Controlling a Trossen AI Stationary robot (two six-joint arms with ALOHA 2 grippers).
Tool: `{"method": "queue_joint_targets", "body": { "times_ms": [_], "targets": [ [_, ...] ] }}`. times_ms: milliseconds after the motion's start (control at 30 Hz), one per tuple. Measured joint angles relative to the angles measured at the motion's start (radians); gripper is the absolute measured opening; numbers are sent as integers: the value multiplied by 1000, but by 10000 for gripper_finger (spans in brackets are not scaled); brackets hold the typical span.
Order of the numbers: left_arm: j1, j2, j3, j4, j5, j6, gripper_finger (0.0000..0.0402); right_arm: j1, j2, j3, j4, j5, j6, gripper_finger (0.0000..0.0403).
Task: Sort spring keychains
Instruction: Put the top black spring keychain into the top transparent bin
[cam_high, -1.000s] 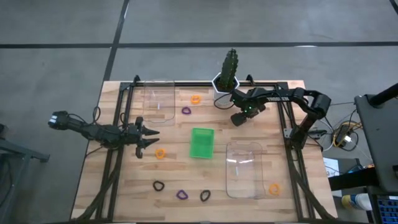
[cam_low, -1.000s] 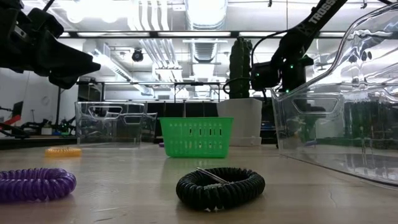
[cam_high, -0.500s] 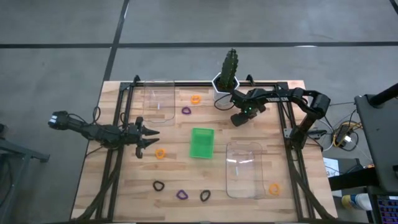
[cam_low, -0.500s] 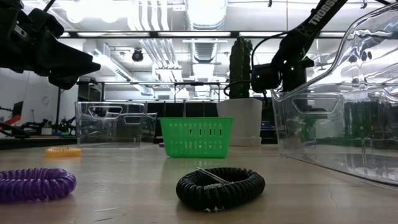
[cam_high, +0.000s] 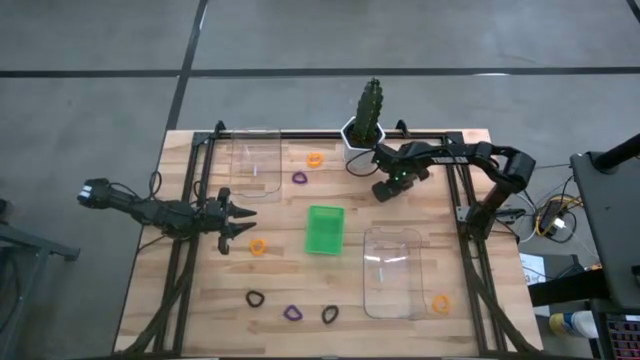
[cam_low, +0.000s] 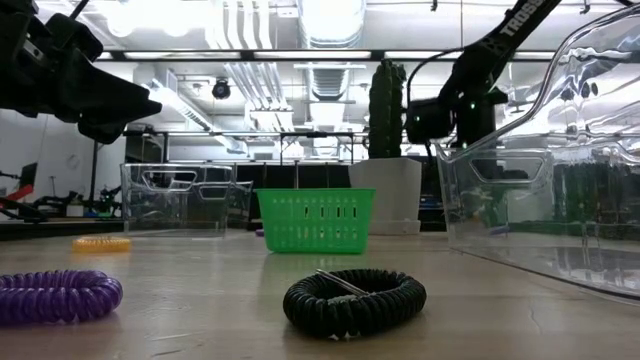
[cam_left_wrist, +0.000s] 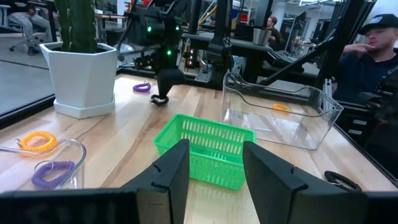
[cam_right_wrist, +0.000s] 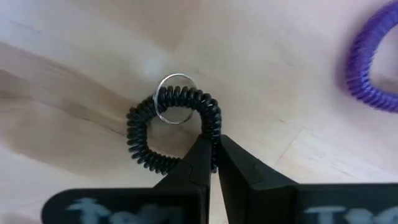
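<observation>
My right gripper (cam_high: 383, 192) is at the far right of the table, pointing down and shut on a black spring keychain (cam_right_wrist: 168, 124) that lies on the wood; a purple one (cam_right_wrist: 373, 62) lies beside it. My left gripper (cam_high: 245, 213) hovers open at the left, holding nothing. Other keychains lie loose on the table: orange (cam_high: 315, 158), purple (cam_high: 299, 178), orange (cam_high: 258, 246), black (cam_high: 256, 298), purple (cam_high: 292, 313), black (cam_high: 330, 314) and orange (cam_high: 441, 301). The small green tray (cam_high: 324, 229) stands mid-table. My right gripper pinches the black keychain's coil (cam_right_wrist: 214, 121) on one side of the loop, roughly opposite the ring, with one finger (cam_right_wrist: 186, 174) inside the loop and the other outside. The fingers come from above, across the coil. The keychain lies flat on the table, its metal ring (cam_right_wrist: 173, 99) on the far side.
One clear plastic tray (cam_high: 255, 163) stands at the far left, another (cam_high: 392, 272) at the near right. A potted cactus (cam_high: 367, 115) stands at the far edge, just behind my right gripper. A dark frame (cam_high: 200, 150) runs along the table's sides.
My right gripper has shut on the black keychain while staying over the same place at the far right. The keychain lies on the table as before.
</observation>
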Motion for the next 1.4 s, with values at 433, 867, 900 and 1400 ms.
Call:
{"method": "queue_joint_targets", "body": {
  "times_ms": [433, 867, 900, 1400],
  "targets": [
    [0, 0, 0, 31, -1, -87, 142, 34, -324, 1, 23, -266, -18, 13],
    [0, 0, 0, 110, -1, -430, 142, 176, -597, 1, 454, -781, -37, 13],
    [0, 0, 0, 126, -1, -450, 142, 190, -603, 1, 502, -810, -46, 13],
    [0, 0, 4, 276, -19, -498, 142, 318, -518, 3, 796, -630, -44, 13]
  ]
}}
